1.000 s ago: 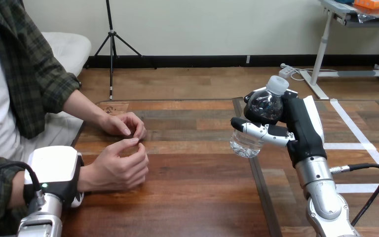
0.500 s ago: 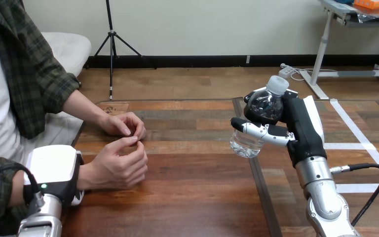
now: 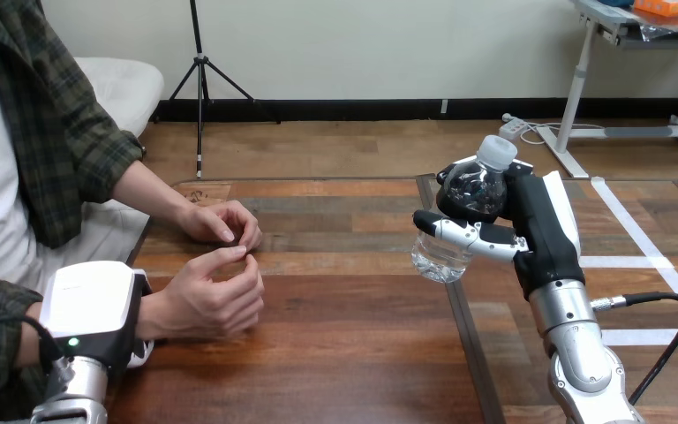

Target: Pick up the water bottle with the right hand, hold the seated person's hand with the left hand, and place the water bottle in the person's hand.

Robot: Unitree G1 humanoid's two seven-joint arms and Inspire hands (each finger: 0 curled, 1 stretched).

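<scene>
A clear water bottle [image 3: 468, 199] is held in the air above the right part of the wooden table [image 3: 344, 353], well apart from the person. It is tilted, with its white cap pointing up and to the right and its base hanging lower, toward the table's middle. The bottle is gripped by the robot's right hand [image 3: 538, 221], whose fingers [image 3: 455, 230] are curled round its middle. The silver right forearm rises from the lower right corner.

At the table's left side, two hands of a seated person are rested on the wood, both loosely curled. The person's nearer hand [image 3: 207, 300] lies just in front of the person's farther hand [image 3: 221, 223]. The robot's left hand [image 3: 88, 305] is seen at the lower left, its white back set against the wrist of the nearer hand. Whether that wrist is clasped by it cannot be told.
</scene>
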